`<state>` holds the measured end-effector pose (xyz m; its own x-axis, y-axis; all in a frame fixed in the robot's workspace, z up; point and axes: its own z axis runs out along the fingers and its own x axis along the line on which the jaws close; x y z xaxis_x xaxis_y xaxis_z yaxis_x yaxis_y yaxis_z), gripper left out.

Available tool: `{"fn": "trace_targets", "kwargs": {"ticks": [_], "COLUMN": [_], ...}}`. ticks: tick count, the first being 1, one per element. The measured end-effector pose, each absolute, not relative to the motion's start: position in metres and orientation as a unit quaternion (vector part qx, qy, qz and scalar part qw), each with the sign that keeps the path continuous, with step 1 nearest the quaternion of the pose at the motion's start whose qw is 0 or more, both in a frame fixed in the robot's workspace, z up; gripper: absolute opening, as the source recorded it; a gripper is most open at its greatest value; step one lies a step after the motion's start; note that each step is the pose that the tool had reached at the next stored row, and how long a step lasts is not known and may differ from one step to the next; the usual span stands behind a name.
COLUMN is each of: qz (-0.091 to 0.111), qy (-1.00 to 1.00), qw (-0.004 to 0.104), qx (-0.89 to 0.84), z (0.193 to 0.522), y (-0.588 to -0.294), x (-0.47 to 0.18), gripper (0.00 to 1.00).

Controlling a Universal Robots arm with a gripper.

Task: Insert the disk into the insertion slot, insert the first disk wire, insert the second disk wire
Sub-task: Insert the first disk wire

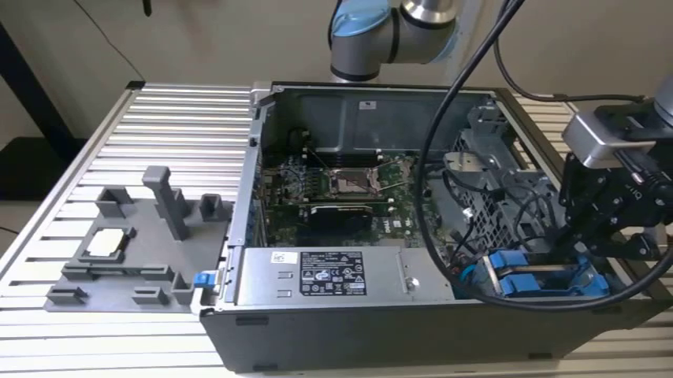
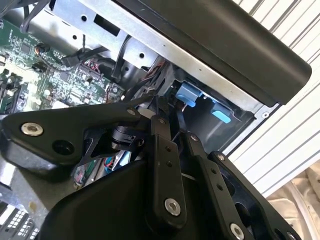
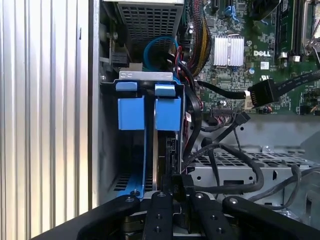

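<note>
The black two-finger gripper (image 3: 177, 188) is pinching a black wire connector (image 3: 176, 179) at the grey perforated sheet-metal insertion slot (image 3: 145, 76). Good practice is keeping it square to the blue-framed disk (image 3: 167, 114) inside that slot.

Silver arm (image 1: 405, 39) with pale-blue joint caps, black screw-studded claw (image 3: 177, 182).

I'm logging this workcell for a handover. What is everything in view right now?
Table: one, silver, slatted, under everything.
Computer case: one, dark grey, open, mid-table.
Motherboard: one, green, inside the case.
Power-supply box: one, silver, inside the case, beside the slot.
Insertion slot: one, grey, case corner at the exterior view's right.
Disk: one, blue-framed, in the insertion slot.
Cables: several, black, beside the slot.
Fixture tray: one, grey, exterior view's left.
Arm: one, grey and blue, behind the case.
Gripper: one, black, close to the disk.
</note>
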<state>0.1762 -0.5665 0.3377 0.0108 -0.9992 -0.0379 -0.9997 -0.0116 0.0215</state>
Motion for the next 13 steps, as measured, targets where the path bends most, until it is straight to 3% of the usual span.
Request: {"fn": "trace_targets", "kwargs": {"ticks": [13], "qz": [0.021], "qy": [0.706], "qw": [0.006], "qx": [-0.708], "z": [0.328], "y": [-0.5671], "x": [0.1762], "gripper": [0.19]}}
